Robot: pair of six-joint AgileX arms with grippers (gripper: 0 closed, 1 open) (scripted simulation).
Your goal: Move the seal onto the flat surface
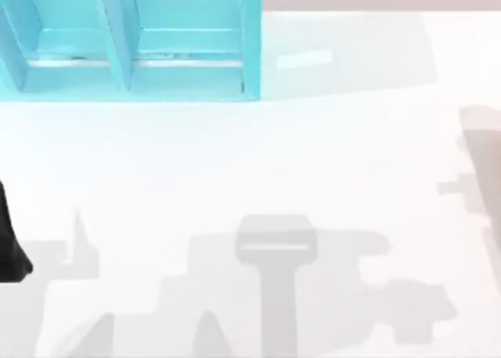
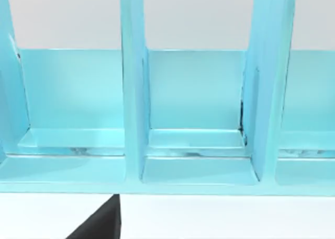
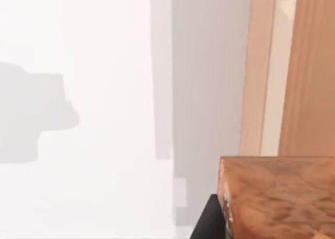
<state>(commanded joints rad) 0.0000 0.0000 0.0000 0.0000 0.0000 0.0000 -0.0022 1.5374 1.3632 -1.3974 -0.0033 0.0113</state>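
Across the glossy white flat surface point(image 1: 235, 162), grey shadows, turquoise shelf unit point(image 1: 129, 41) at far left; both grippers' state untellable.

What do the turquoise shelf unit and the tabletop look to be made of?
The shelf unit looks like painted wood or board: flat panels, an even turquoise coat, and dark chipped lines along the seams. It could be plastic. The tabletop looks like a smooth, glossy white laminate; it carries soft shadows and faint reflections and shows no grain.

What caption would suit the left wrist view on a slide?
Left wrist view: turquoise shelf unit with open compartments standing on the white tabletop, no seal among the compartments facing the camera.
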